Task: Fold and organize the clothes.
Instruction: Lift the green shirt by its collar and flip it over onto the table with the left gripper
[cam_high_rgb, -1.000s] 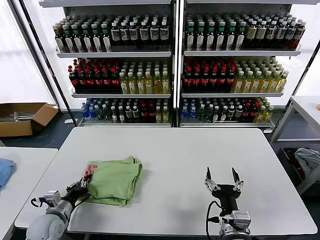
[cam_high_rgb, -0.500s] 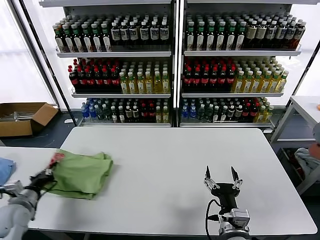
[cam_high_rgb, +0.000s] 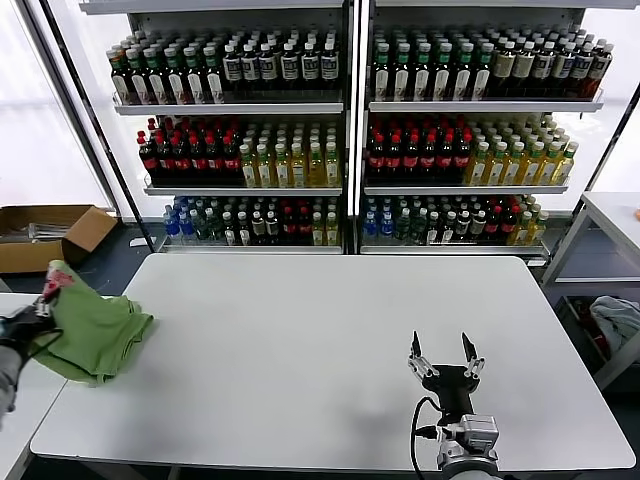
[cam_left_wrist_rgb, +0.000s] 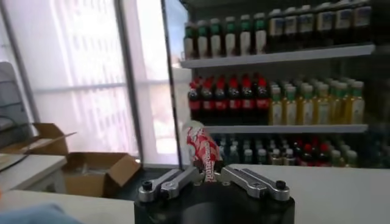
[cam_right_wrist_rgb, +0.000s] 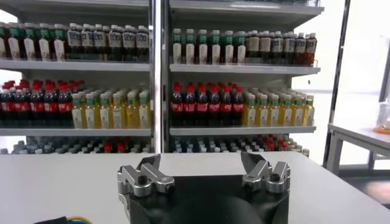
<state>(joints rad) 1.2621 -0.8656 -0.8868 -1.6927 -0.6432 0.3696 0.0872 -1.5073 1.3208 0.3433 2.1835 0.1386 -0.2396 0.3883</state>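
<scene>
At the white table's (cam_high_rgb: 330, 340) far left edge, the left gripper (cam_high_rgb: 22, 322) is clenched on the bunched light green polo shirt (cam_high_rgb: 95, 335), holding it up off the table. Near the front right, the right gripper (cam_high_rgb: 445, 362) waits, fingers spread, holding nothing.

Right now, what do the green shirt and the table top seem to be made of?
The green polo shirt, pinched by the shut left gripper, looks like soft matte knit, probably cotton: it folds and drapes limply. The white table seems a smooth laminate or coated board with a faint sheen.
</scene>
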